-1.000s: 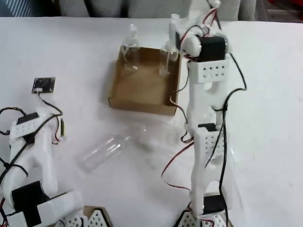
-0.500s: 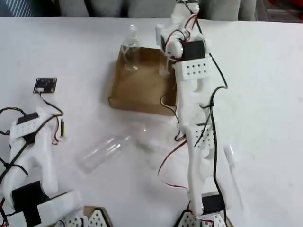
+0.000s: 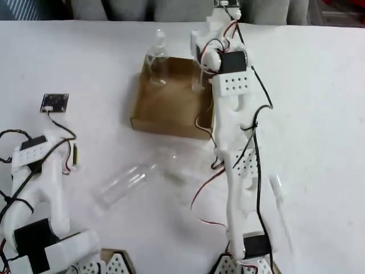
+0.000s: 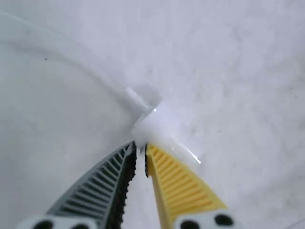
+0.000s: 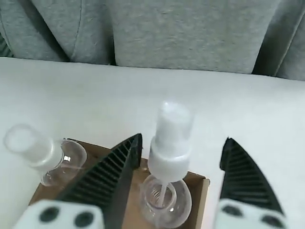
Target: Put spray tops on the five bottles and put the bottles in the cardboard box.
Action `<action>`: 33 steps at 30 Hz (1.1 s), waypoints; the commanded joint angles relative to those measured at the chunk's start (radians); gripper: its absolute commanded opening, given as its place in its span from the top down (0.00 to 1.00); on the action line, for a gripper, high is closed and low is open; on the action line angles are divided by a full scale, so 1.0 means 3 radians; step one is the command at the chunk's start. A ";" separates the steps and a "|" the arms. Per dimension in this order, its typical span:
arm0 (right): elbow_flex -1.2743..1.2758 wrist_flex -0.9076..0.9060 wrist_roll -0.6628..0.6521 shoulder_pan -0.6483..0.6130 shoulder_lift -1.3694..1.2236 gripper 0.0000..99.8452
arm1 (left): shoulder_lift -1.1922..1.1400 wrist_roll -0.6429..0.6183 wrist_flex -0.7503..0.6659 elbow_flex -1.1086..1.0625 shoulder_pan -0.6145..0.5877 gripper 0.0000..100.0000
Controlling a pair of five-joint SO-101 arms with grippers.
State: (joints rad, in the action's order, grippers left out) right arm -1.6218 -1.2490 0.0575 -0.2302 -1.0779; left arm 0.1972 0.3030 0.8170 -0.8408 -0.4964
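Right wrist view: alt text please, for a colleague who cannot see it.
The right gripper is open above a corner of the cardboard box, a finger on each side of an upright clear bottle with a white spray top on. A second capped bottle stands in the box nearby; white table and grey fabric lie beyond.

The white table (image 3: 319, 85) carries a cardboard box (image 3: 171, 108) beneath the right gripper (image 5: 183, 138), a clear bottle (image 3: 122, 184) on its side in front of it, and a spray top (image 4: 152, 125) touching the left gripper (image 4: 141, 146).
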 commanded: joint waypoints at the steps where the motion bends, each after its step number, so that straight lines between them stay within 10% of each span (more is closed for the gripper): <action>1: -0.0133 0.0064 0.0005 0.0043 0.0079 0.82 | 0.0115 0.0041 -0.0082 0.0010 0.0043 0.94; 33: -0.0138 -0.0371 -0.0005 0.0079 0.0437 0.98 | 0.0115 0.0051 -0.0082 0.0010 0.0038 0.94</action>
State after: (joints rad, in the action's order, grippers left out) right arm -1.6218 -1.3533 0.0575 -0.2133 -1.0242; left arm 0.1972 0.3076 0.8170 -0.8408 -0.4964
